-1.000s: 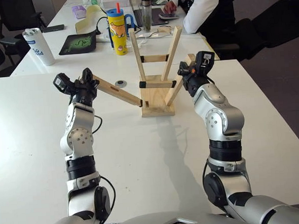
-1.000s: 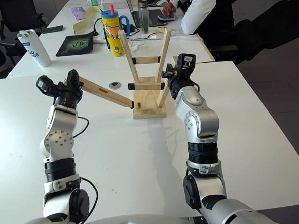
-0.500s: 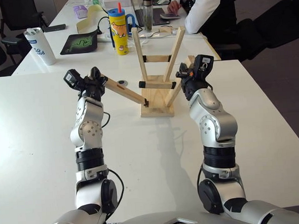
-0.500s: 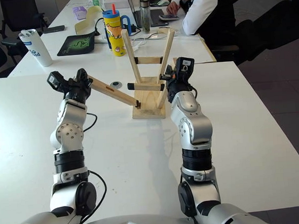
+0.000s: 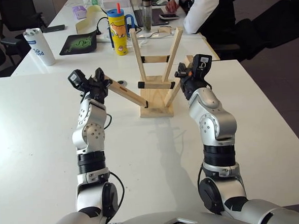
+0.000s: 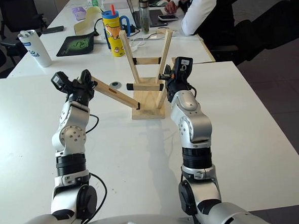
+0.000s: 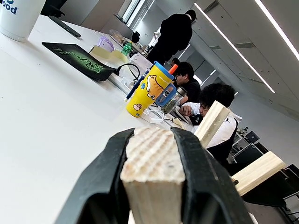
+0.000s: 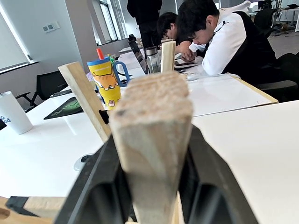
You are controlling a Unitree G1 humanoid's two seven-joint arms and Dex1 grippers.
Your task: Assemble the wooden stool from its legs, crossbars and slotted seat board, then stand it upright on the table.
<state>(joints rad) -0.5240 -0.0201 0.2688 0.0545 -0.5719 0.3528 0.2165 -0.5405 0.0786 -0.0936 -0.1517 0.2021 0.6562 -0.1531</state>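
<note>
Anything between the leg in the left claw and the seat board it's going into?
Nothing visible. The leg in the left claw runs straight to the seat board's left corner; a small round disc lies behind it, off the path.

My head looks down over both arms; each wrist looks out along its own fingers.

My two eye views sit side by side on my head, high up and facing forward and down. They take in the white table [image 5: 34, 134], both my forearms and the upturned stool [image 5: 157, 86] at middle distance, and they share nearly the whole scene from slightly offset positions. My left wrist camera rides low, right up against the stool leg [image 7: 152, 163] clamped in my left gripper [image 7: 152, 140], and faces across the table toward the yellow cup [image 7: 149, 91]. My right wrist camera sits just as close behind the other leg [image 8: 149, 121], which is pinched in my right gripper [image 8: 149, 149]. It faces that same cup, which my head views also catch on the far desk.
</note>
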